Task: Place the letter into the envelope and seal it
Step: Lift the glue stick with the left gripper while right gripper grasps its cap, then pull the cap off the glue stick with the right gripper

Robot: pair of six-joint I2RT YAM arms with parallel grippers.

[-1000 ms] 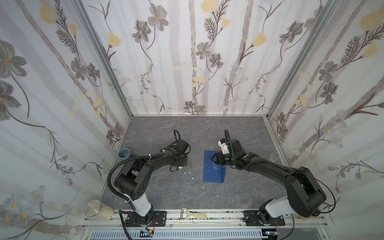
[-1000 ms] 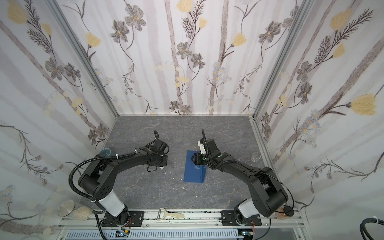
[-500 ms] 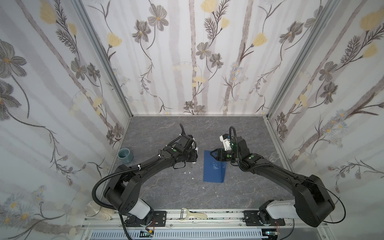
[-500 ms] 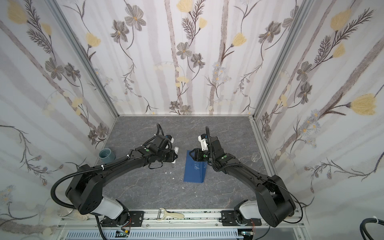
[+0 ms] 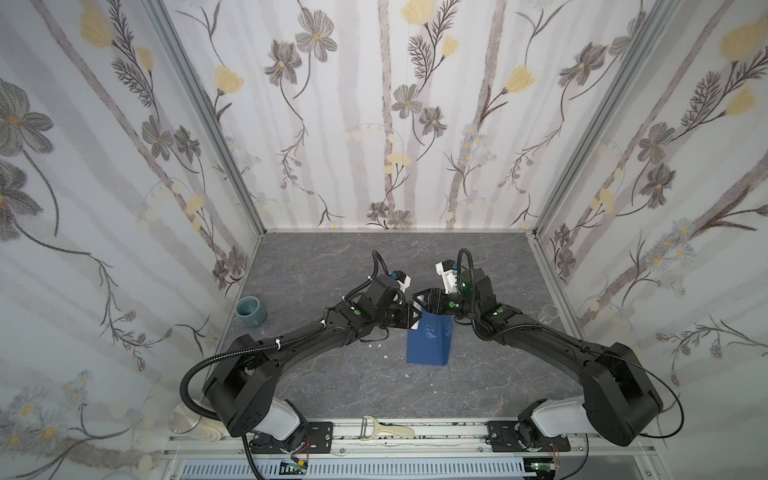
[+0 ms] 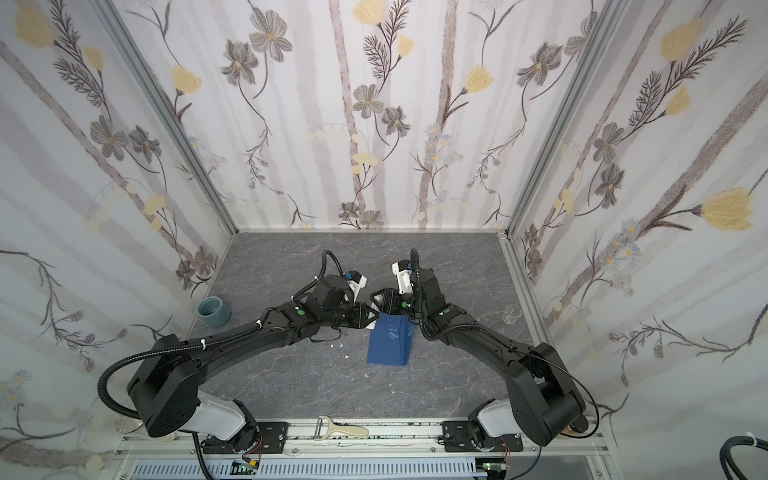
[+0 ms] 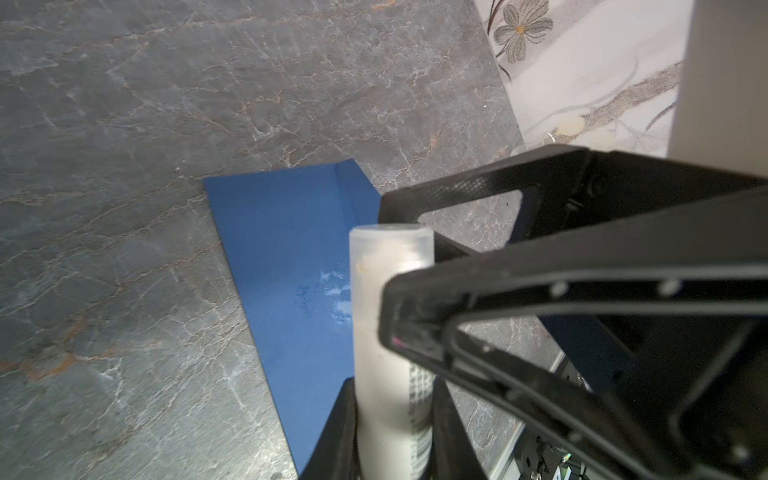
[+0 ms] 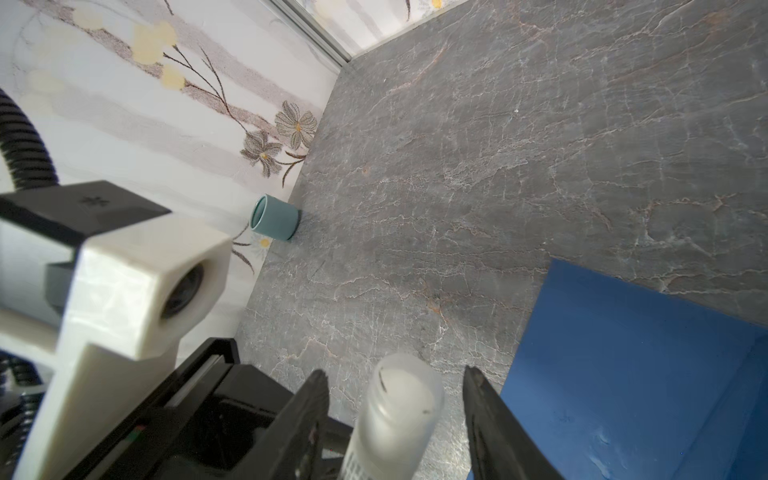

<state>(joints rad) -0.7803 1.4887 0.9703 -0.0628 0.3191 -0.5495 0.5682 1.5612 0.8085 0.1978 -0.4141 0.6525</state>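
The envelope [image 5: 430,345] [image 6: 390,345] is dark blue and lies mid-table, with pale smears near its centre [image 7: 291,270] [image 8: 644,374]. The letter is hidden. My left gripper [image 5: 415,318] [image 6: 372,318] [image 7: 392,449] is shut on a white glue stick [image 7: 390,332], which points out over the envelope's far end. My right gripper [image 5: 419,300] [image 6: 376,299] [image 8: 395,415] faces it with its jaws open. Its fingers [image 8: 307,415] straddle the stick's capped end [image 8: 399,407], with a gap on each side.
A teal cup [image 5: 250,311] [image 6: 214,312] [image 8: 274,218] stands by the left wall. A clear glass [image 5: 548,311] [image 6: 512,313] stands by the right wall. A peeler [image 5: 382,430] lies on the front rail. Small white scraps [image 5: 374,344] dot the table left of the envelope.
My left arm has swung right with the glue stick until its tip meets the right gripper over the envelope's far end. The right gripper has shifted slightly away from the envelope.
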